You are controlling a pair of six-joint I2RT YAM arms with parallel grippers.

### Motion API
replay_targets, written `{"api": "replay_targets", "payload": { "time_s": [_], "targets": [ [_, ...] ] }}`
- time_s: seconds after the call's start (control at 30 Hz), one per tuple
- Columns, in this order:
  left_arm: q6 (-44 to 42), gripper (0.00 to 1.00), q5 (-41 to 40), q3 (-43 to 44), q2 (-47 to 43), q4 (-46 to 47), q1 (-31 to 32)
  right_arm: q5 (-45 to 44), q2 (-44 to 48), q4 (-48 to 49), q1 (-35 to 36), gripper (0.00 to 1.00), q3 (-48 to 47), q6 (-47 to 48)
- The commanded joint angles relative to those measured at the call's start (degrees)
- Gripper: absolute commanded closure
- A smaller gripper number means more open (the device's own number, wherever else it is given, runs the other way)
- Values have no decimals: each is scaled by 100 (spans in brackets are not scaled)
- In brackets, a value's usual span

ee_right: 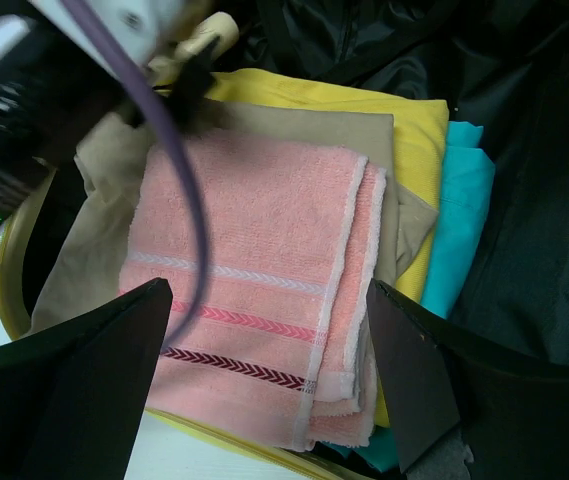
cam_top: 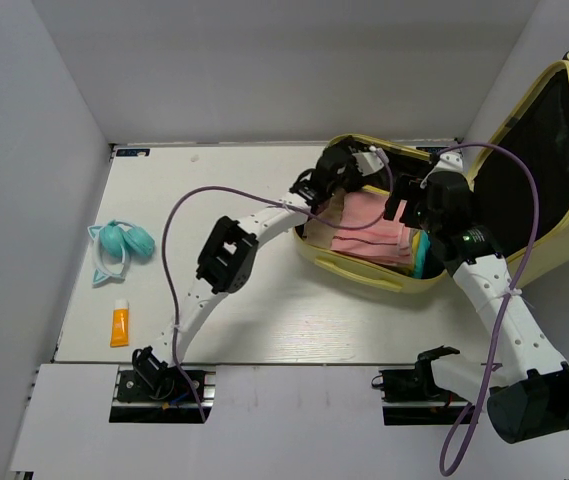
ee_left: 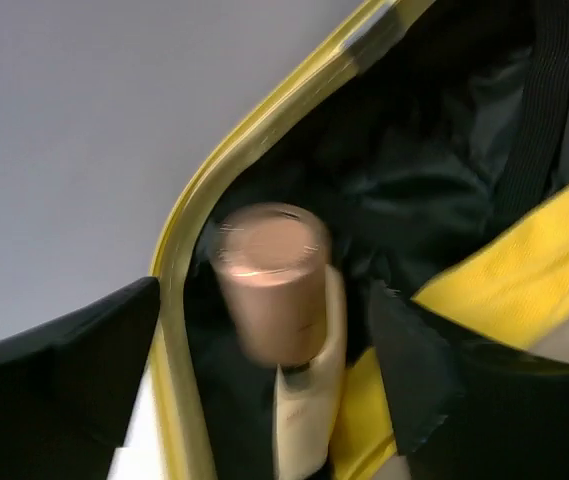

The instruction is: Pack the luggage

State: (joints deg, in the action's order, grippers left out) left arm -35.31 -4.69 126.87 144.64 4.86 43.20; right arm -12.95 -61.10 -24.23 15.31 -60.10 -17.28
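Pale yellow hard-shell luggage [cam_top: 364, 275] lies open on the far right of the table [cam_top: 264, 320], with rounded corners and a black lining [ee_right: 534, 250]. My right gripper [ee_right: 269, 290] hovers over the near half, fingers spread wide with nothing between them. Straight below it lies a folded pink towel [ee_right: 254, 220] on a tan garment [ee_right: 94, 230]. A yellow one [ee_right: 414, 130] is underneath, and a teal one [ee_right: 459, 220] is off to the right. Further in, my left gripper [ee_left: 264, 288] sits at the shell's far-left corner. Its jaws are released, with a gap either side of a cream bottle [ee_left: 282, 330] that has a rose-gold cap. The lid [cam_top: 564, 170] stands up beyond, to the right of both.
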Motion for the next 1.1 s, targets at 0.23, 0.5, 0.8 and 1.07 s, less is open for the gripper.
{"api": "replay_targets", "payload": {
  "time_s": [0.23,0.5,0.8,1.07],
  "targets": [
    [996,1,-357,-671,-1295,660,-118,-33,212,181,-28,15,42,-29],
    [2867,1,-682,-1393,-3429,-1938,-601,231,213,95,-37,13,-2,-39],
    [6041,1,-2062,-3302,-5366,-7181,-2620,504,-173,-3,-11,12,-134,14],
    [6819,1,-2359,-6522,-7323,-7597,-4275,934,-665,-12,-19,12,-310,-118]
  ]
}}
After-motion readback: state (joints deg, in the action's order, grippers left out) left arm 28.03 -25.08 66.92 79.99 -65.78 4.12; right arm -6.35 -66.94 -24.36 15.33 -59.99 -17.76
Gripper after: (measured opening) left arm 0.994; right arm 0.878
